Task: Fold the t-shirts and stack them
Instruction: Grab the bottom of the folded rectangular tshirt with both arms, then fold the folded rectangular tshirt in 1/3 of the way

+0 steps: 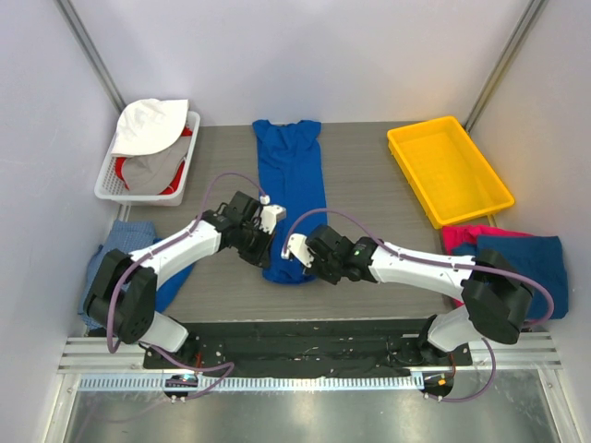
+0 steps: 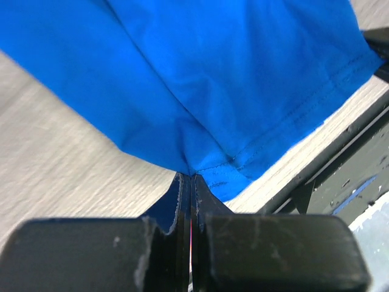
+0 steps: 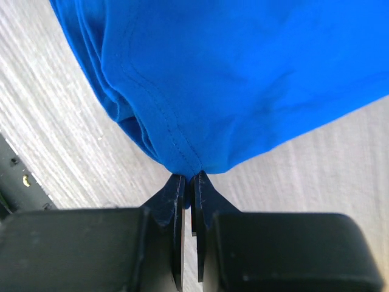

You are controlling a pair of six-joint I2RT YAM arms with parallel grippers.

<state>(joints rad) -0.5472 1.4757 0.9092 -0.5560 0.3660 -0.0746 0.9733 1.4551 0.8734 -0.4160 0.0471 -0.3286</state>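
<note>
1. A royal blue t-shirt (image 1: 291,180) lies in the middle of the frame as a long, narrow strip folded lengthwise. Its neck end is toward the top and its hem toward the bottom, held up off the grey table (image 1: 369,198) by the grippers.
2. The left gripper (image 1: 266,255) sits at the lower left corner of that strip. Its wrist view shows the jaws pressed tight together, pinching the stitched hem corner (image 2: 209,173) of the royal blue t-shirt. The cloth fans upward from the pinch.
3. The right gripper (image 1: 305,268) is at the lower right corner, just beside the left one. Its wrist view shows the jaws nipped narrow on a bunched, seamed fold (image 3: 176,149) of the same shirt.
4. At the right edge of the frame, a pink shirt (image 1: 459,236) lies crumpled with a blue shirt (image 1: 522,257) partly over it.
5. At the left edge, under the left arm, is a paler blue shirt (image 1: 125,242).
6. A white basket (image 1: 104,189) at upper left holds a white cloth (image 1: 152,125) over grey and red fabric.
7. A yellow tray (image 1: 450,173) sits at upper right.
</note>
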